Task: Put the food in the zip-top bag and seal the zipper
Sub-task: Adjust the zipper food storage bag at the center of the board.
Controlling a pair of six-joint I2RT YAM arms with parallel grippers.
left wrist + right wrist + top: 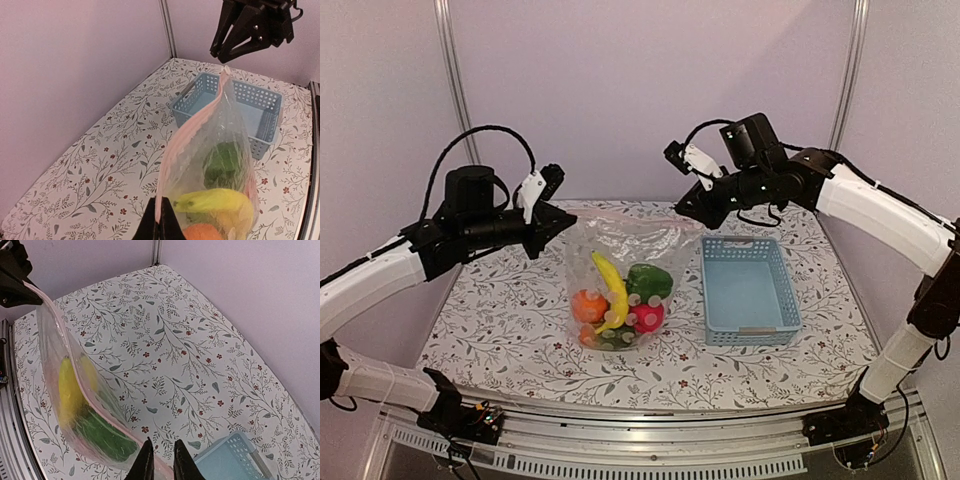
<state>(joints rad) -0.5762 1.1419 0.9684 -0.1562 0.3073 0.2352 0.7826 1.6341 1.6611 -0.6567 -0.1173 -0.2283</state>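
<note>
The zip-top bag (620, 245) hangs upright between my two grippers, its bottom on the floral cloth. Inside it is the food: a yellow banana (612, 288), a green piece (648, 282), an orange piece (588, 305) and a red piece (648, 318). The pink zipper (630, 215) runs stretched along the top. My left gripper (565, 215) is shut on its left end (162, 222). My right gripper (682, 208) holds the right end. Its fingers stand a narrow gap apart (163, 441), and the strip (100, 410) passes between them near their base.
A light-blue mesh basket (708, 290) stands right of the bag, below my right arm; it also shows in the left wrist view (260, 135) and the right wrist view (230, 460). Pale walls close the back and sides. The metal rail (650, 440) runs along the front.
</note>
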